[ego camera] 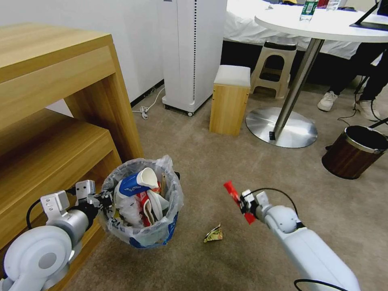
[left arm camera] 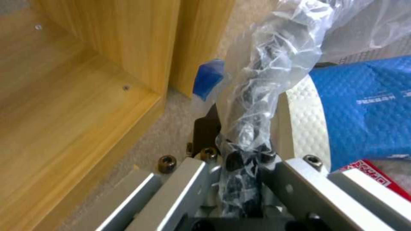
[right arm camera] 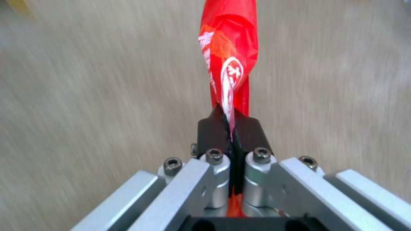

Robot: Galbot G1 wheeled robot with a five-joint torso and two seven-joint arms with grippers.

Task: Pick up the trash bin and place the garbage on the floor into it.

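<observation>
Pinching a red wrapper (ego camera: 238, 201), the right gripper (ego camera: 244, 203) hangs beside the trash bin (ego camera: 141, 234) — rim clamped by the left gripper (ego camera: 106, 201).

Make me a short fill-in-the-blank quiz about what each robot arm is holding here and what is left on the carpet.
1. The right tool is shut on a ____ wrapper.
2. The left tool grips the rim of the ____.
3. A crumpled yellow wrapper lies on the ____.

Missing words: red; trash bin; carpet
</observation>
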